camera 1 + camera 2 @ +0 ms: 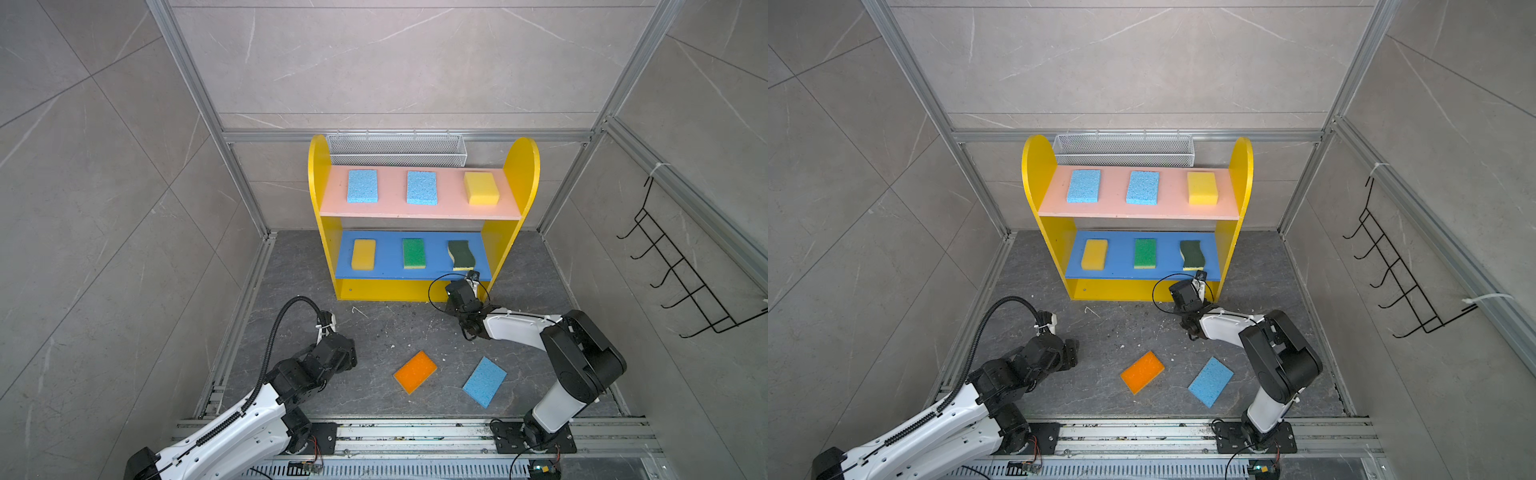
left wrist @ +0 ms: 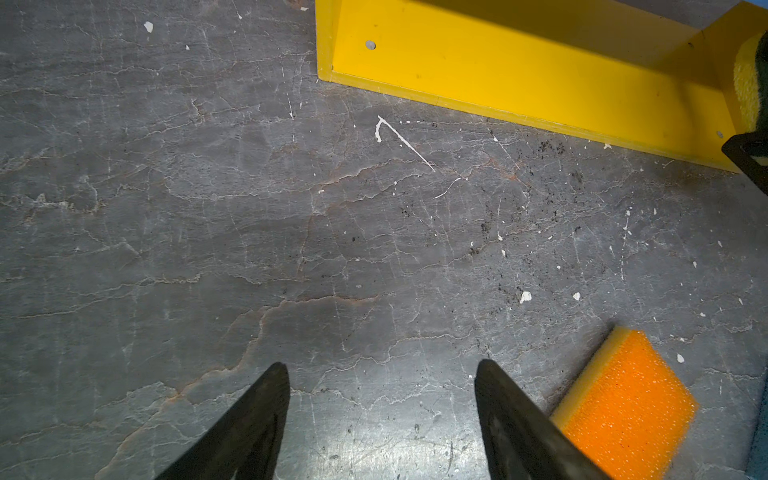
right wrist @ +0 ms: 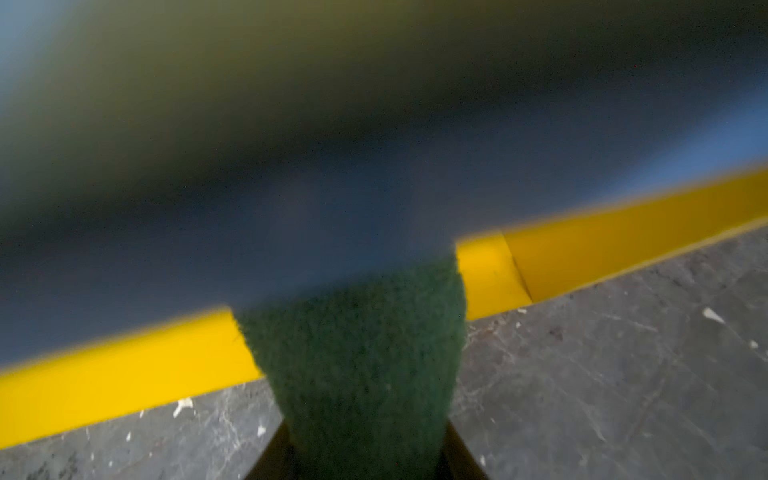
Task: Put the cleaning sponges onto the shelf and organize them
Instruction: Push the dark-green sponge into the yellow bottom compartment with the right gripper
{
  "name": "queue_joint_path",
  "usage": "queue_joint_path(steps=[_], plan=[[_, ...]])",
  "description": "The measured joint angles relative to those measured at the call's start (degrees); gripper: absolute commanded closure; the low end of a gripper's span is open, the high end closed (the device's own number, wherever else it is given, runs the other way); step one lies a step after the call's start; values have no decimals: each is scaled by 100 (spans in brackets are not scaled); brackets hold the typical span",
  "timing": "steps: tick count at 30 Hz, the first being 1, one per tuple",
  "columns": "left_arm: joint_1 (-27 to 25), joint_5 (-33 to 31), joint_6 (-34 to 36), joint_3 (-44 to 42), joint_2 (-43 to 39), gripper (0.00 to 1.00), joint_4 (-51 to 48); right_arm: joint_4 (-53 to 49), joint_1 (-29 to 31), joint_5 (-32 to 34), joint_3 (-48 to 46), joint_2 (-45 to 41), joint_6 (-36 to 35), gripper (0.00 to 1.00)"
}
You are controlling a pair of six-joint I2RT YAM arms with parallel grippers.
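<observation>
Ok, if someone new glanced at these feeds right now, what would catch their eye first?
The bright shelf at the back, its pink board and blue board carrying six sponges in two rows of three. Next, the orange sponge and a light blue sponge lying loose on the dark floor in front. Then the right claw, gripping a dark-green sponge at the shelf's yellow base.

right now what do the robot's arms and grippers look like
Both are white-shelled with black joints. The left arm carries a thick ribbed black hose; the right arm a thin black cable loop. The left gripper has tapered black fingers.
</observation>
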Motion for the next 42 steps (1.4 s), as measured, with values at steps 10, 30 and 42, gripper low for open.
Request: queue_joint_path(steps=[10, 30, 42], plan=[[0, 2, 13, -55, 28, 27, 83, 190, -39, 107, 229, 247, -9, 56], [0, 2, 39, -55, 44, 27, 76, 203, -203, 74, 498, 463, 92, 28], [0, 2, 37, -55, -223, 27, -59, -39, -210, -214, 74, -42, 96, 28]])
